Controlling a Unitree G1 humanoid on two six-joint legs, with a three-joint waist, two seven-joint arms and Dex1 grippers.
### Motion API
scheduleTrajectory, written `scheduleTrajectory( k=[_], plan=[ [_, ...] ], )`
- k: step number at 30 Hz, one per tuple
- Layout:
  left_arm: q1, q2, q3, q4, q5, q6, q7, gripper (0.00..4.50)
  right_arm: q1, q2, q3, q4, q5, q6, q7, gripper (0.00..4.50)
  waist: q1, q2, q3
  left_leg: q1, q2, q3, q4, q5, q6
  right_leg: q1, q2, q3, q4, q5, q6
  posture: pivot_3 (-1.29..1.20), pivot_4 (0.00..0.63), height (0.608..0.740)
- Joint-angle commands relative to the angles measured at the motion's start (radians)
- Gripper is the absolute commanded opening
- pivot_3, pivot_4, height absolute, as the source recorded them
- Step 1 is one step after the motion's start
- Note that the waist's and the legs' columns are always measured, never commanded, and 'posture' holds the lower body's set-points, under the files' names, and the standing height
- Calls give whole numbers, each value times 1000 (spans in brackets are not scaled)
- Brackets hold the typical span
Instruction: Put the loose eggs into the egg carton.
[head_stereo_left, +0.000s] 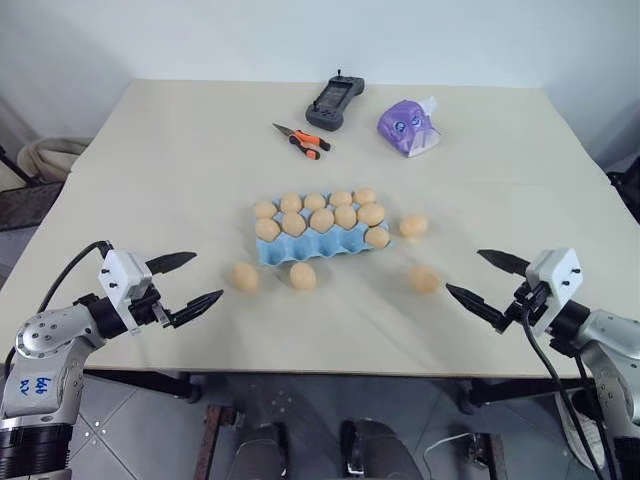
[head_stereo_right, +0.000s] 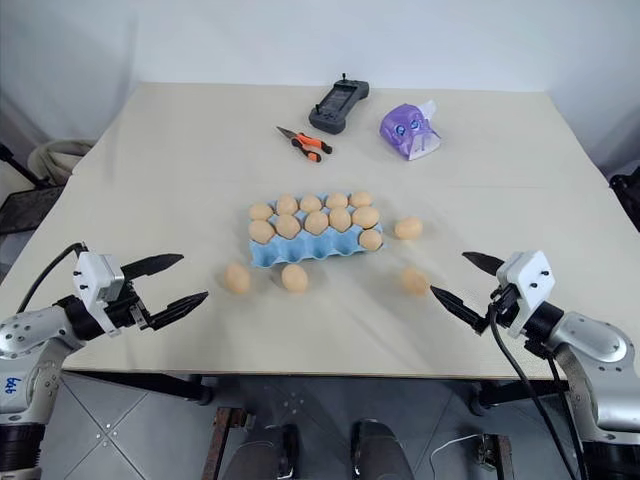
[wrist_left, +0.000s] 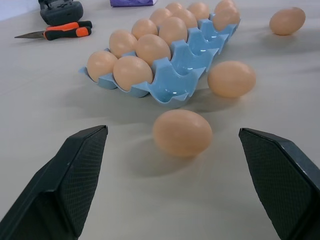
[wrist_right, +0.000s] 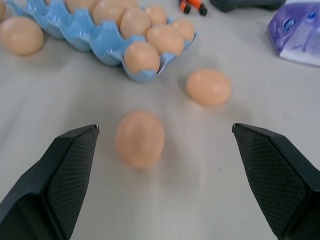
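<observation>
The light-blue egg carton (head_stereo_left: 300, 250) lies in the middle of the table, its back two rows filled with tan eggs and most front cups bare. Several loose eggs lie around it: two in front at the left (head_stereo_left: 245, 277) (head_stereo_left: 303, 276), one off its right end (head_stereo_left: 414, 226), one in front at the right (head_stereo_left: 425, 280). My left gripper (head_stereo_left: 207, 277) hovers open near the front left edge, pointing at the nearest egg (wrist_left: 182, 132). On the front right my right gripper (head_stereo_left: 464, 271) is open too, facing another egg (wrist_right: 140, 138). Neither holds anything.
At the far side of the table (head_stereo_left: 150, 180) lie a black handheld controller (head_stereo_left: 333, 103), orange-handled pliers (head_stereo_left: 303, 142) and a purple tissue pack (head_stereo_left: 408, 127). The table's front edge runs just under both grippers.
</observation>
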Motion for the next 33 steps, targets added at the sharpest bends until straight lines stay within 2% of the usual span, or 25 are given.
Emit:
scheduleTrajectory(
  k=[1,6,14,18,24,28,33],
  plan=[
    [10,-7,-2,-19,29,-47,18,4479,2,0,-32,-28,8,-28,3,4500,0,0,0,0,0,0,0,0,0,0,0,0,0,0,0,0,150,740],
    [-22,-16,-39,-7,18,-37,-8,4479,-1,19,-75,-14,20,-15,-59,4500,2,0,0,0,0,0,2,0,0,0,0,0,3,0,0,0,150,740],
    [-83,-20,-132,-29,7,-59,-100,4479,216,64,-209,-54,37,-34,-82,4500,17,0,0,0,0,0,2,1,-1,0,0,0,2,0,0,0,150,740],
    [-108,-25,-157,-28,-7,-49,-128,4479,274,54,-191,-50,22,-35,-51,4500,13,0,0,1,0,1,3,1,0,1,0,1,4,0,0,0,150,740],
    [-112,-34,-166,-26,-15,-46,-138,4479,144,47,-75,-34,0,-9,-27,4500,-7,0,0,4,0,2,3,3,0,1,1,3,8,0,0,0,150,740],
    [-94,-37,-169,-47,-21,-41,-144,4479,-91,44,87,40,-64,126,-64,4500,-8,0,0,5,0,2,3,4,-1,1,0,3,9,1,-1,0,150,740],
    [-69,-36,-160,-79,-25,-31,-140,4479,-241,66,189,143,-111,150,-52,4500,8,0,0,2,0,1,3,4,-1,-1,0,1,7,0,-1,0,150,740]
  ],
)
